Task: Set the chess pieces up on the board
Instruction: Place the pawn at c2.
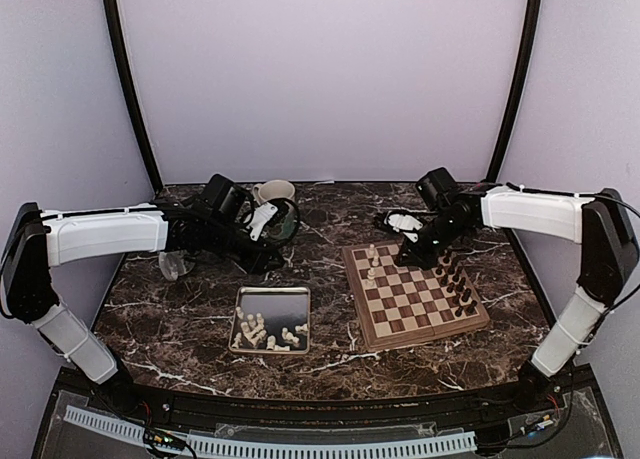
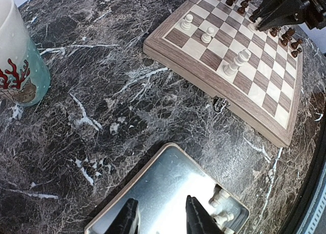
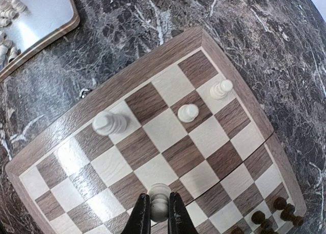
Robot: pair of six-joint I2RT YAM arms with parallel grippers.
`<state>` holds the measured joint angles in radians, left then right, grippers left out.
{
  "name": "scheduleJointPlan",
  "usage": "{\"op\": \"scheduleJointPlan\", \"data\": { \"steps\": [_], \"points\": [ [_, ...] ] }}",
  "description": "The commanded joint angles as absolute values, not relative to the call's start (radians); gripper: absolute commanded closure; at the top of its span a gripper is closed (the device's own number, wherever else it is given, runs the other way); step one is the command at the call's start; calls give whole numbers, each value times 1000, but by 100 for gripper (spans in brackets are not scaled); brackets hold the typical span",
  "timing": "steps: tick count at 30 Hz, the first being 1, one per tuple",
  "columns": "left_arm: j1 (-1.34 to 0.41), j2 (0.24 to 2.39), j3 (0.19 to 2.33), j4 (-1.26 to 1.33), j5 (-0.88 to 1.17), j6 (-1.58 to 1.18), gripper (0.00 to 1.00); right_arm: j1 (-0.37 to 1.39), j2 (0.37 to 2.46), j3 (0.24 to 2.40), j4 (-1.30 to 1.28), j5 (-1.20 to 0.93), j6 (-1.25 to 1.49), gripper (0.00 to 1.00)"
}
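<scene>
Cream chess pieces (image 3: 187,111): three on board (image 3: 127,83), right end effector (image 3: 159,201) grasps one, left end effector (image 2: 159,213) released.

The top external view looks down from above and behind the arm bases toward the back wall. It sits far enough off to hold the whole marble table (image 1: 330,229), with the chessboard (image 1: 400,299) right of centre and the metal tray (image 1: 275,301) at lower centre. The left wrist view hangs close over the tray (image 2: 168,183) at its bottom edge and faces the chessboard (image 2: 254,86) at upper right. The right wrist view looks steeply down on the chessboard (image 3: 153,142) from near, with the tray (image 3: 46,9) at upper left. All three share chessboard and tray.
</scene>
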<state>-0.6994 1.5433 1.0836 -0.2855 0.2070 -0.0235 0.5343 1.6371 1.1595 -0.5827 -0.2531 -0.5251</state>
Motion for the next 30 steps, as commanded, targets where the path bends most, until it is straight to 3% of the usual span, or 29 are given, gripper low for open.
{"op": "scheduleJointPlan", "data": {
  "steps": [1,12,30],
  "points": [
    [-701,1513,1078,-288,215,-31,68,540,1711,1236,-563,-255,-492,98],
    [-702,1510,1081,-293,206,-31,68,574,1828,1297,-590,-309,-489,98],
    [-703,1514,1083,-299,221,-31,67,612,1941,1356,-598,-201,-465,98]
  ]
}}
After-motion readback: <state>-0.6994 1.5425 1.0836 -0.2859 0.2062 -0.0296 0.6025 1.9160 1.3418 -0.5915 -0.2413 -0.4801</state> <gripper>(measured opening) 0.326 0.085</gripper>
